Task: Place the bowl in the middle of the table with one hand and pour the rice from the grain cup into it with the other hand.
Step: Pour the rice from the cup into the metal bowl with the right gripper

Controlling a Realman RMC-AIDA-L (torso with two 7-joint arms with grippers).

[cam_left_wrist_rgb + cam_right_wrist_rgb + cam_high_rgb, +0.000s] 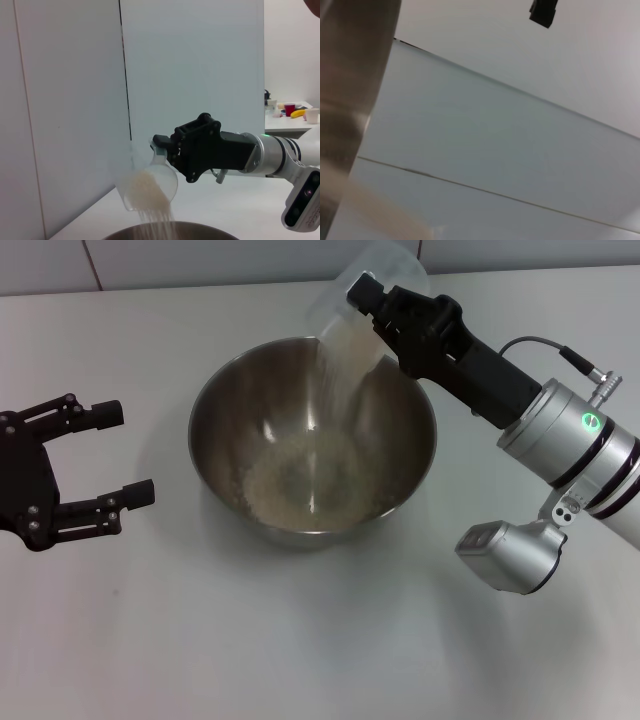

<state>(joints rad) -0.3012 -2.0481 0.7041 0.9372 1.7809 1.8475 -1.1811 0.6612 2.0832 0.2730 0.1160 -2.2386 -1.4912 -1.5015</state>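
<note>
Rice pouring, my view from the head camera.
My right end effector (372, 312) grips the tilted grain cup (352, 310); rice (335, 390) streams into the bowl (312, 440) mid-bench (300, 640). My left end effector (120, 455) waits wide open beside it; the cup's far side is blurred.

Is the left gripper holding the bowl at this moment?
No, the left gripper is open and apart from the bowl, resting over the table beside it.

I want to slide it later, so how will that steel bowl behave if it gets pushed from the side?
The bowl would probably slide easily: smooth metal on a smooth white table. Its rounded sides and apparently small base suggest it may rock or tip if pushed high. The rice inside adds a little steadying weight.
</note>
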